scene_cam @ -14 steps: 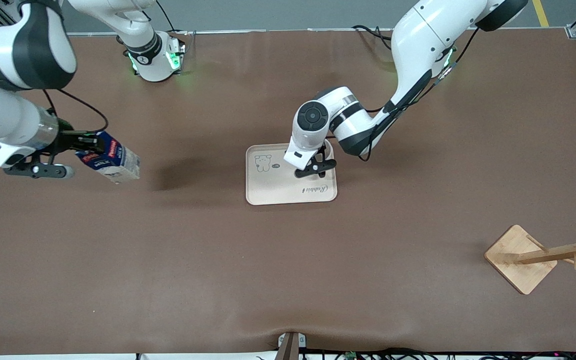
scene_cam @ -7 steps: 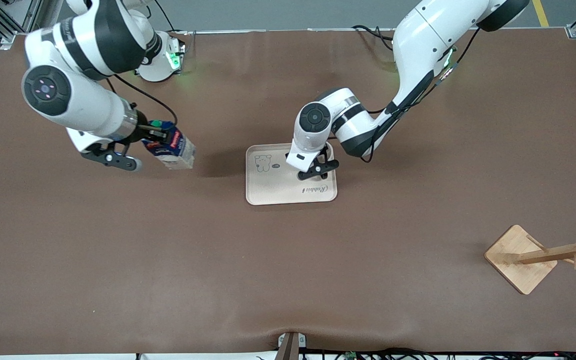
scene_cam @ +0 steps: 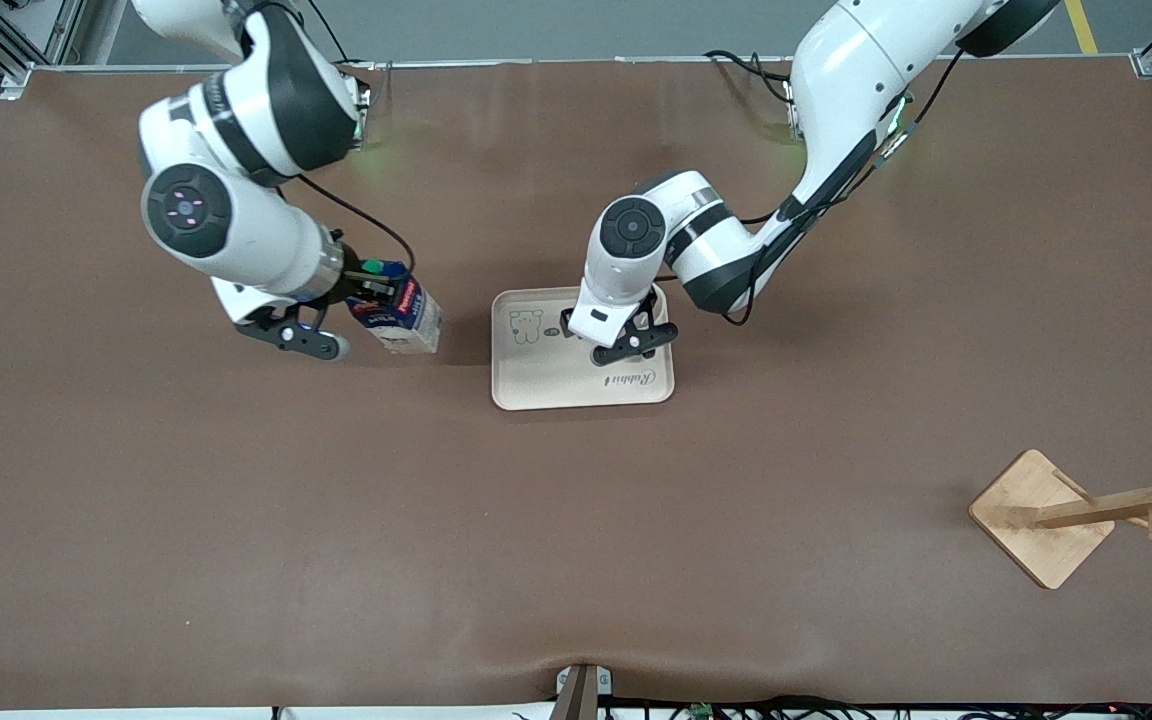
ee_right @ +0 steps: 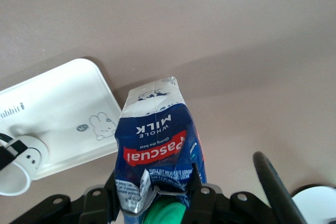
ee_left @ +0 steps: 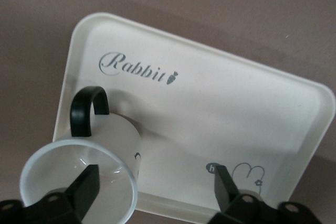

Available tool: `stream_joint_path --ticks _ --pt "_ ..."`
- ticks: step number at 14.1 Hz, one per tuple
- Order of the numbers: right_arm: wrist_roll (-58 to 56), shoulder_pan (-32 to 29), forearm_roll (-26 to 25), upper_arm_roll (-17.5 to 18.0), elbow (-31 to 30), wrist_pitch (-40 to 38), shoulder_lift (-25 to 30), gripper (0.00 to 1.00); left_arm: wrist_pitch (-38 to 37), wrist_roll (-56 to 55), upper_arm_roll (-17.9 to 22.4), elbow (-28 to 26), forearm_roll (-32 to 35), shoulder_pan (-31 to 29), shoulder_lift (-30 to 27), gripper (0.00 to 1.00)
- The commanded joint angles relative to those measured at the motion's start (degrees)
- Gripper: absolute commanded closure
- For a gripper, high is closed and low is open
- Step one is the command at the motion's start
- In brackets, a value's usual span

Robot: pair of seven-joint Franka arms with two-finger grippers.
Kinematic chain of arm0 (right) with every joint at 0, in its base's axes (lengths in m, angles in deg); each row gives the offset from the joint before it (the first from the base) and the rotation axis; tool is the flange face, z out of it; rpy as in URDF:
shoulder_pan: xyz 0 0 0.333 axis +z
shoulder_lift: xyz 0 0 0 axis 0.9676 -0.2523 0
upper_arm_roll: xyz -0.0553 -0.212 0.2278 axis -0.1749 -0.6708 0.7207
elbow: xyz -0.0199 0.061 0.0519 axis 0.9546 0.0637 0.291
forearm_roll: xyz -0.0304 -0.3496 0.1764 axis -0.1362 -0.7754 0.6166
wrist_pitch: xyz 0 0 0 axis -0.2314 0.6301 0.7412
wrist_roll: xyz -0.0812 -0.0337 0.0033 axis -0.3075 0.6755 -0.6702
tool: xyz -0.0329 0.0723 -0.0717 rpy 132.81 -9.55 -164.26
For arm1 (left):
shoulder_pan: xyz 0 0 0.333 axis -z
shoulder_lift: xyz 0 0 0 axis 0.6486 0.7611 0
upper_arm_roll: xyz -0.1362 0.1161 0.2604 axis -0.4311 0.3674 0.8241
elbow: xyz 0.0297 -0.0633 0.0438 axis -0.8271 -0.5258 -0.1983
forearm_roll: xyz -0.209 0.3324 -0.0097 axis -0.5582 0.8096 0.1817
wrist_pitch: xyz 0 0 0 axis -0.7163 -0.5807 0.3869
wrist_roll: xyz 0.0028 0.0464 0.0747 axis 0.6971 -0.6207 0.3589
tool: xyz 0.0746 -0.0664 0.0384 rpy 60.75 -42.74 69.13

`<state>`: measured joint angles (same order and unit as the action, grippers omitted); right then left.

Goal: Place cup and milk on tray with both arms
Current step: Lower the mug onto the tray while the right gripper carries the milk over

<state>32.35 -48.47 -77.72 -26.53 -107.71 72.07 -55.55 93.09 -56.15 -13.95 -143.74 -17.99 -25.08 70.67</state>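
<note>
Counting one cup (ee_left: 100, 145), one milk (scene_cam: 399, 315), one tray (scene_cam: 546, 385).

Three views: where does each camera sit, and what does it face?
Front view: high across the table, looking down on both arms, tray and wooden stand.
Left wrist view: on that wrist, looking past the open left gripper at the cup.
Right wrist view: on that wrist, looking along the milk in the right gripper.
Both wrist views share tray and cup.
</note>
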Motion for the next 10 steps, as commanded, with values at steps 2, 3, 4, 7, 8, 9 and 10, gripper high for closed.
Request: stream_joint_path --ticks 2,3,4,7,8,9,10 --pt "4.3 5.68 0.71 -0.66 3.86 3.3 -3.97 1.0 -8.6 4.85 -0.01 2.44 1.55 -3.13 -6.53 0.0" --pt "6.22 6.65 0.89 -0.66 3.86 3.75 -4.85 1.0 -10.1 8.01 -0.01 3.06 1.55 -4.79 -7.59 0.0" --pt "9.37 7.79 0.89 -0.66 4.21 4.02 -5.64 1.0 -11.59 10.83 -0.01 3.76 1.55 -6.73 -8.99 0.0" --pt "10.37 11.21 0.54 -0.66 4.13 8.23 -8.27 1.0 -15.91 19.79 -0.45 4.47 0.77 -12.7 -13.21 0.0" --pt "10.19 11.84 0.28 -0.66 4.22 9.02 -8.98 1.0 -16.87 23.39 -0.54 4.56 0.68 -14.98 -14.62 0.0" --pt "10.19 12.02 0.36 -0.66 4.39 10.51 -9.86 1.0 -17.49 26.82 -0.63 4.56 0.59 -17.09 -15.76 0.0" --pt "10.1 12.98 0.27 -0.66 4.39 12.26 -10.39 1.0 -18.54 29.46 -0.63 5.08 0.5 -19.12 -16.47 0.0"
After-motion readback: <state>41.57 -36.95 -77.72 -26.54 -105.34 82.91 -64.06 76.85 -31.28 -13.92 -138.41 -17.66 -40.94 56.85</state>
